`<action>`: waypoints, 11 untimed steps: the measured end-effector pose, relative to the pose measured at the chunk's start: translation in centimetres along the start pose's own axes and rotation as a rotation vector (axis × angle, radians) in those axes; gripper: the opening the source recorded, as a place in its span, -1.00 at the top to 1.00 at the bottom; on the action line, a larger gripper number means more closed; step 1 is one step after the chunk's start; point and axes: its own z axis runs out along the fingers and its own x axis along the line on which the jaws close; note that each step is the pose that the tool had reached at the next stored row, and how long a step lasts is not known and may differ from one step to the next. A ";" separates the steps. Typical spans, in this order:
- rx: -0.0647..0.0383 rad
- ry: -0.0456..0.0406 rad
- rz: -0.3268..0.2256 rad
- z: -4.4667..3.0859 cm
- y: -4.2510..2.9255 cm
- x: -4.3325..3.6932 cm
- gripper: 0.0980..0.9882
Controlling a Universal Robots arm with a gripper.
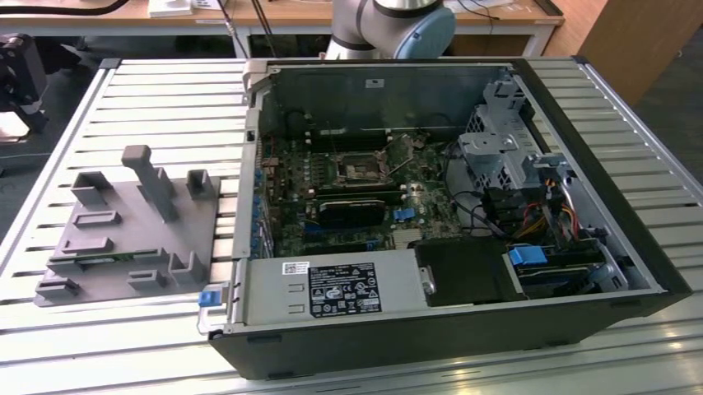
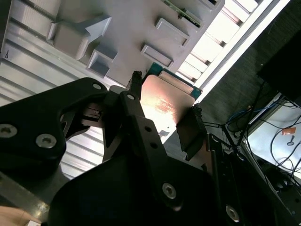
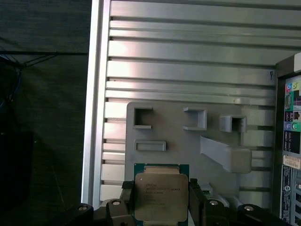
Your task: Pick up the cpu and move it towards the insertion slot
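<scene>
Black fingers [image 3: 195, 197] of the gripper [image 3: 161, 205] were closed on the cpu [image 3: 161, 186], holding it over the grey tray [image 3: 188, 141] near the bench's [image 3: 188, 61] edge, so the pick-up seemed done, but the way to the insertion slot [image 1: 360, 170], well apart inside the computer case [image 1: 462, 329], seemed left.

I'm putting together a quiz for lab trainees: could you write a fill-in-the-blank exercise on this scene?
The gripper is shut on the ____. The grey tray lies to the exterior view's ____ of the computer case. The socket sits inside that ____.
Missing words: chip; left; case.
</scene>
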 end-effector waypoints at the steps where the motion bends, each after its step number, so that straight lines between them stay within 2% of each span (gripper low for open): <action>1: 0.000 0.0000 0.000 0.00 0.00 -0.10 0.00; 11: 0.000 0.0003 0.000 -0.10 -0.02 -0.85 0.00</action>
